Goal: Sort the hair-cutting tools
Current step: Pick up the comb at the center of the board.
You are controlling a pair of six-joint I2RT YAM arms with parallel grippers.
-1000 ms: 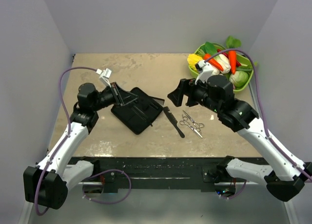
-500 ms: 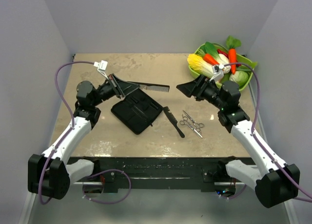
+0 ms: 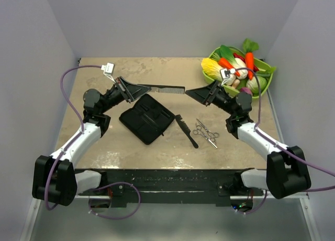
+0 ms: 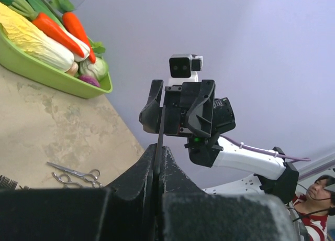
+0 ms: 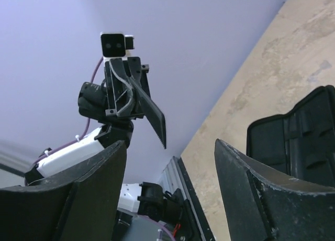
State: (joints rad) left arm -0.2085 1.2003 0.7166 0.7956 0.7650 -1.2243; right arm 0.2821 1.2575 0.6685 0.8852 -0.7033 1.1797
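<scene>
Left gripper (image 3: 133,89) clamped on a black comb (image 3: 163,88), held in the air beyond the black case (image 3: 146,118). Right gripper (image 3: 191,92) wide open and empty, close to the comb's tip. Second comb (image 3: 186,130) and two scissors (image 3: 205,132) lie right of the case.

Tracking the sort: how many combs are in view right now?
2. One comb is held aloft by the left end effector; the other comb lies on the table between the case and the scissors. None looks hidden.
</scene>
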